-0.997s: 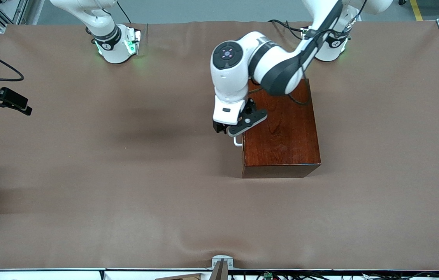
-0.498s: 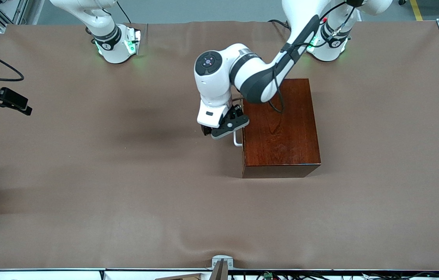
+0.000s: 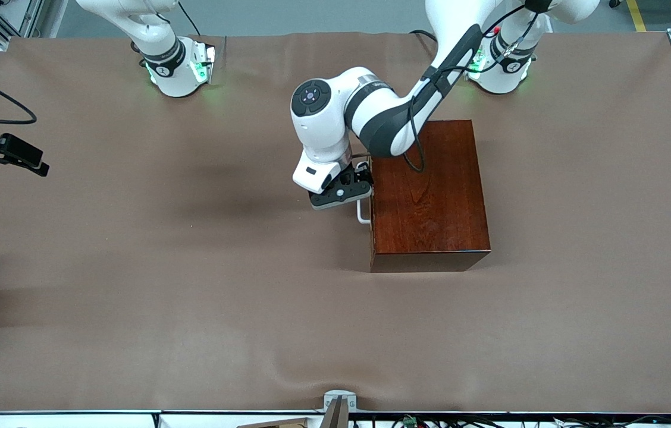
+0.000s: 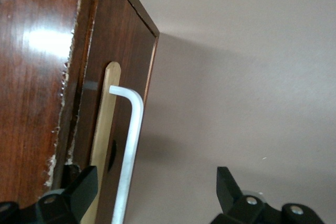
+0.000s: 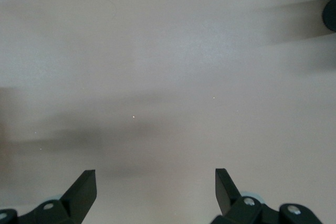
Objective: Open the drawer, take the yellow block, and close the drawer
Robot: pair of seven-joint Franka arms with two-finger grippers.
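Since the earlier frames the left arm has shifted slightly beside the wooden box (image 3: 429,193) and lowered its wrist a little by the box's drawer face, so the left hand (image 3: 341,196) now sits lower at the handle (image 3: 363,213).

The table (image 3: 133,267), covered in brown cloth, carries only the glossy reddish-brown wooden box, which stands toward the left arm's end. The drawer (image 4: 103,129) is shut in the box face that looks toward the right arm's end; its dark reddish-brown wood front lies flush, with the white U-shaped handle standing out from it. No yellow block is visible.

In the left wrist view the left hand's fingers (image 4: 84,187) are spread wide, one just beside the drawer front and the other out over the cloth, with the handle bar between them, not gripped.

The right arm waits at its end of the table; the right hand (image 5: 155,192) hangs over bare cloth, fingers wide apart and empty.

No readable writing shows anywhere.
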